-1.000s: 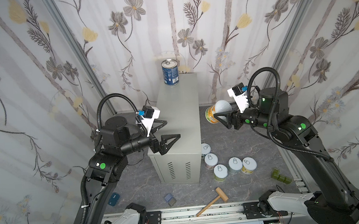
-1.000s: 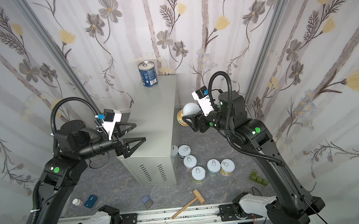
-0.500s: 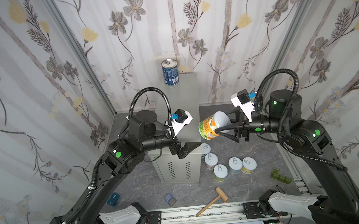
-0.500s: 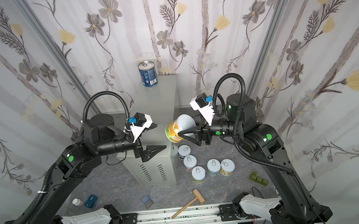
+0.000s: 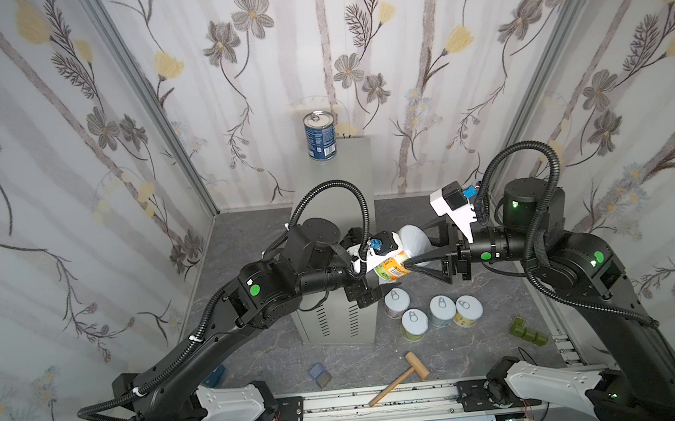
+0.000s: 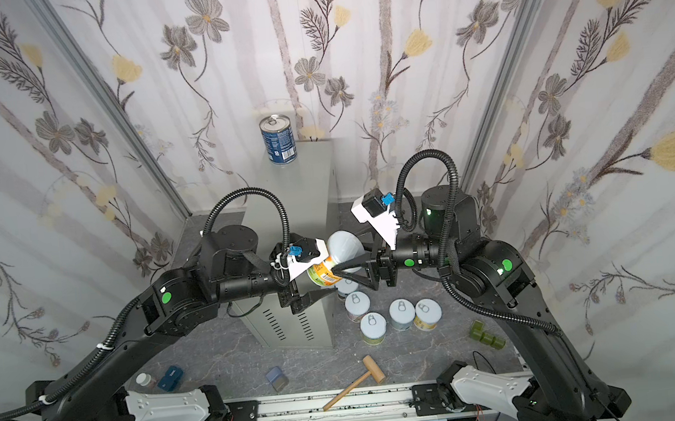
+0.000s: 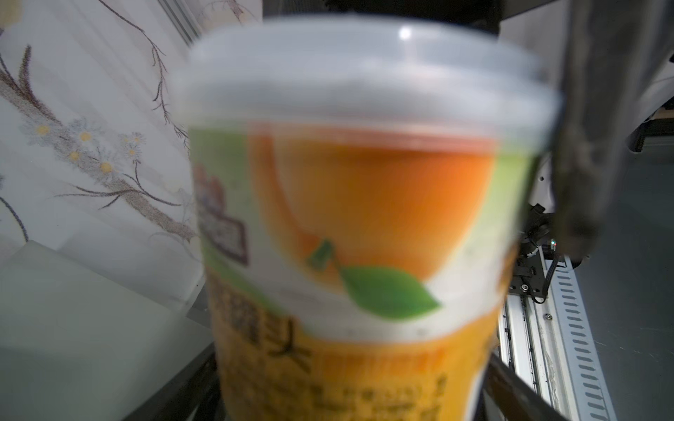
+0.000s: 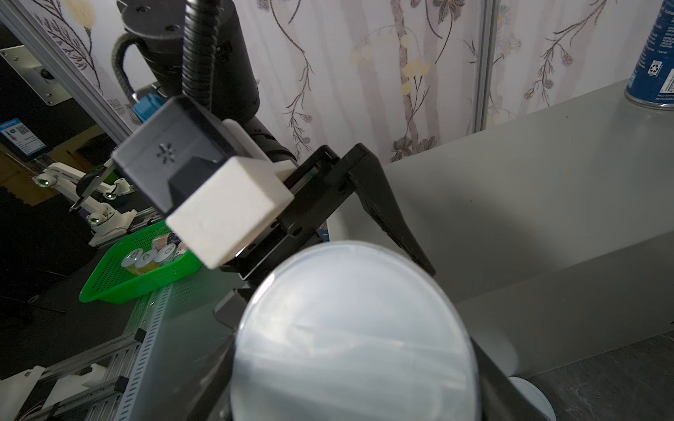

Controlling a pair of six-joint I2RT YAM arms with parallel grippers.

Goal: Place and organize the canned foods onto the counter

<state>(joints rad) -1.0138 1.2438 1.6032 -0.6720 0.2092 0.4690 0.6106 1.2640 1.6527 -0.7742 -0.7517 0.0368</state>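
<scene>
Right gripper: jaws were clamped across the white-lidded end of the orange can; a firm hold

Left gripper: jaws stood either side of that can's base end, partly open; whether they pressed on it could not be told

Orange can: was in mid-air between the two grippers, tipped on its side with the lid toward the right arm; in both top views it showed over the near right edge of the counter

Blue can: stood upright on the counter's far left corner

White-lidded cans: were clustered upright on the floor, just right of the counter's foot

Wooden mallet: lay on the floor near the front rail; a blue-grey block sat to its left, apart; green blocks lay at far right
</scene>
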